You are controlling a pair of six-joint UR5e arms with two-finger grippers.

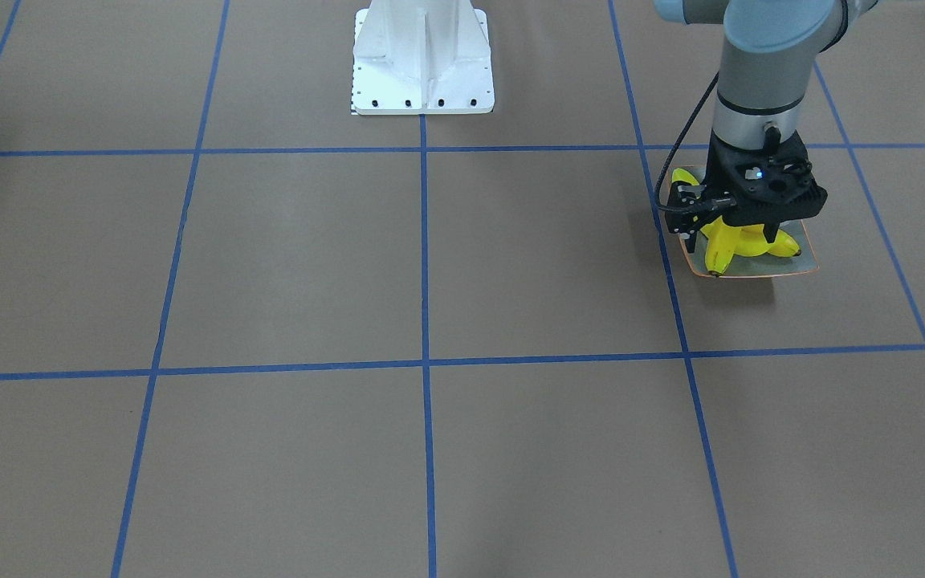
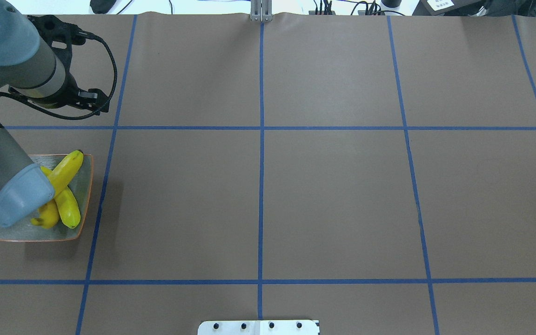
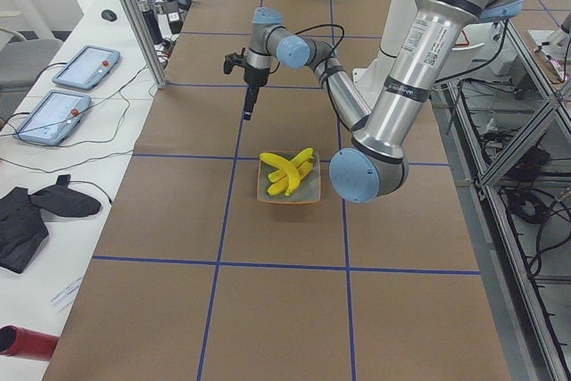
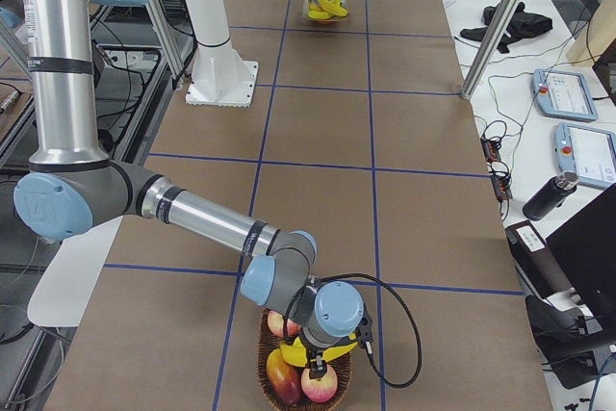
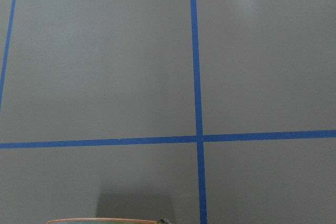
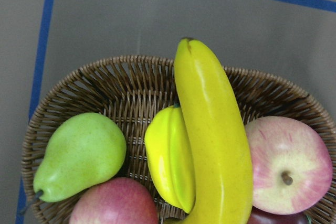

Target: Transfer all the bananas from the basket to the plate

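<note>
**One banana sits in the basket (image 6: 131, 82)**

A banana fills our right wrist view, nestled between a pear (image 6: 79, 156) and an apple (image 6: 289, 163). We see the right gripper (image 4: 316, 351) low over that basket, its jaws open. Across the table, three more lie crossed on the plate (image 2: 85, 179). The left gripper (image 1: 731, 237) hangs raised beside it, fingers spread, holding nothing.

Plate (image 2: 85, 179) at robot's left, bananas (image 2: 66, 173) piled crosswise on it. Basket (image 6: 131, 80) well apart at robot's right: one more banana (image 6: 212, 145) in it, between pear (image 6: 81, 156) and apple (image 6: 289, 163).
</note>
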